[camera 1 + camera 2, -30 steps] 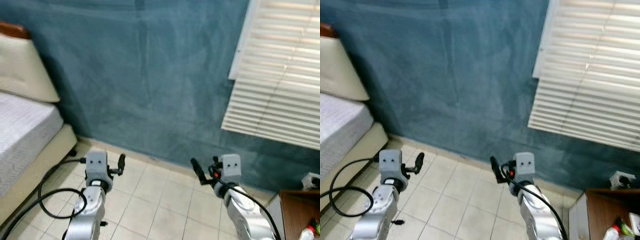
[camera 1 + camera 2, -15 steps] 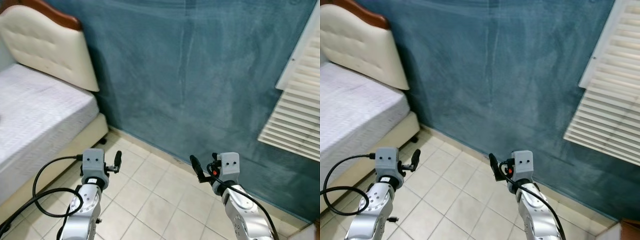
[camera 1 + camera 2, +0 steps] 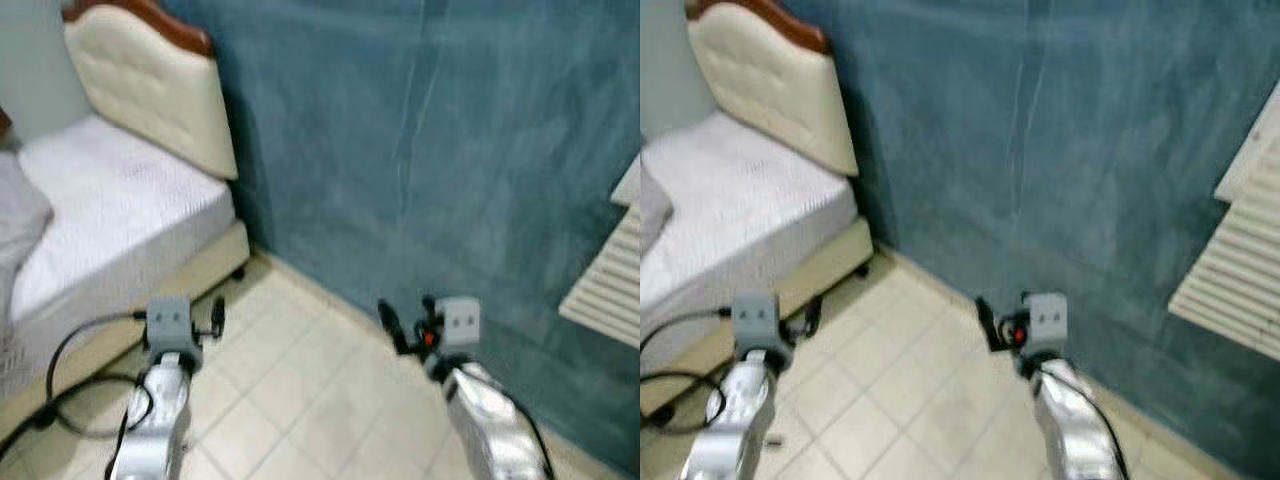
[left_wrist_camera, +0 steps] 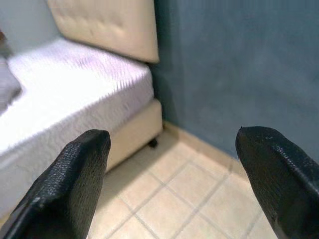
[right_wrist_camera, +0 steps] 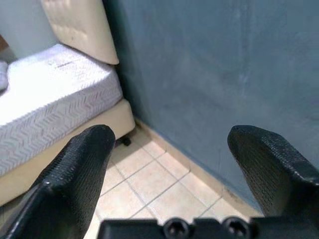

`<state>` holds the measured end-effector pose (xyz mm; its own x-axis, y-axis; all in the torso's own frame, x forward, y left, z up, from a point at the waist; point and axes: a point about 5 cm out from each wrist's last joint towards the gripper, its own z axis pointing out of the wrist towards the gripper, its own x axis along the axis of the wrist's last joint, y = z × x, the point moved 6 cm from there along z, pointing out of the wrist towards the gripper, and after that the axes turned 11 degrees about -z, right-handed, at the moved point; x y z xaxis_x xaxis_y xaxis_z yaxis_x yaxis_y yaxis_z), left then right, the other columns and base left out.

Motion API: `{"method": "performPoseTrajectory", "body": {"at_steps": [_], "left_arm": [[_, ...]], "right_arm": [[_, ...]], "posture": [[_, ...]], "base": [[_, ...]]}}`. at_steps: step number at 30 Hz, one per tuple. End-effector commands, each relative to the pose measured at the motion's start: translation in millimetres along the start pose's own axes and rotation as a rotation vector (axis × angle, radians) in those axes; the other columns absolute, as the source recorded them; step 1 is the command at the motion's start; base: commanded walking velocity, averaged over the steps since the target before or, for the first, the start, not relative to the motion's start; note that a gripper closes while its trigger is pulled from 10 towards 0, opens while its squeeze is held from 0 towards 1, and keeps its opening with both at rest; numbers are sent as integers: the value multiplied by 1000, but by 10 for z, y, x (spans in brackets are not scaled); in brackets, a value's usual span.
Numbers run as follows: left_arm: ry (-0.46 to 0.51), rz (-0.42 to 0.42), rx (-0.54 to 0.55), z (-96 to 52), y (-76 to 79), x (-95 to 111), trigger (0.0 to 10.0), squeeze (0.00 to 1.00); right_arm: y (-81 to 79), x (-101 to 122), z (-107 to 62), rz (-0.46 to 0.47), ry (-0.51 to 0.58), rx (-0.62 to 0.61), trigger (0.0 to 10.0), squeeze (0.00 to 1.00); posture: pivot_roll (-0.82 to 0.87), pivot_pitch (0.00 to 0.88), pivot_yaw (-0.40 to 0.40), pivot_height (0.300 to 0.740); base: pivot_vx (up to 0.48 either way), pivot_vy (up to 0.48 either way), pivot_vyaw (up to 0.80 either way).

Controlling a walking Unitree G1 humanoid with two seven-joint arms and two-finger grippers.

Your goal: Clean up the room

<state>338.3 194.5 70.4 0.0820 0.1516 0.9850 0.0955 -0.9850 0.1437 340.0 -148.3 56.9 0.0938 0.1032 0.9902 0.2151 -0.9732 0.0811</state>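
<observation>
My left gripper (image 3: 216, 318) is held low over the tiled floor (image 3: 300, 395) beside a bed; the left wrist view shows its fingers (image 4: 75, 179) wide apart with nothing between them. My right gripper (image 3: 391, 327) hangs in front of the blue wall (image 3: 450, 150), open and empty, its fingers (image 5: 79, 169) spread in the right wrist view. The bed's white mattress (image 3: 110, 200) and cream padded headboard (image 3: 150, 90) stand at the left. The picture is blurred.
A grey pillow (image 3: 15, 215) lies at the mattress's left edge. A black cable (image 3: 65, 365) loops in the air beside my left arm. A white window blind (image 3: 612, 290) hangs at the far right.
The camera has swung to the left: the bed has come further into view, and the blind and the wooden cabinet have slid off to the right. Both arms have moved a little.
</observation>
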Motion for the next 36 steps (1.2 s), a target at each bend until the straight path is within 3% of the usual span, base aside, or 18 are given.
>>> {"method": "performPoseTrajectory", "body": {"at_steps": [1,6,20,36], "left_arm": [[16,-16,5,-22,-22,29,10000,0],[38,17,-9,-1,49,91,10000,0],[28,6,-27,-19,64,63,10000,0],[22,-21,-14,-2,67,50,10000,0]], "right_arm": [[32,-19,-21,-1,-3,-7,10000,0],[-2,-69,-7,-16,-24,6,10000,0],[-64,-130,-27,-22,-43,50,10000,0],[-105,-159,7,-37,-55,102,10000,0]], "posture": [[-32,0,8,740],[-31,0,12,740],[-26,0,9,740],[-19,0,3,740]], "base": [[0,0,688],[0,0,689],[0,0,683],[459,0,672]]}}
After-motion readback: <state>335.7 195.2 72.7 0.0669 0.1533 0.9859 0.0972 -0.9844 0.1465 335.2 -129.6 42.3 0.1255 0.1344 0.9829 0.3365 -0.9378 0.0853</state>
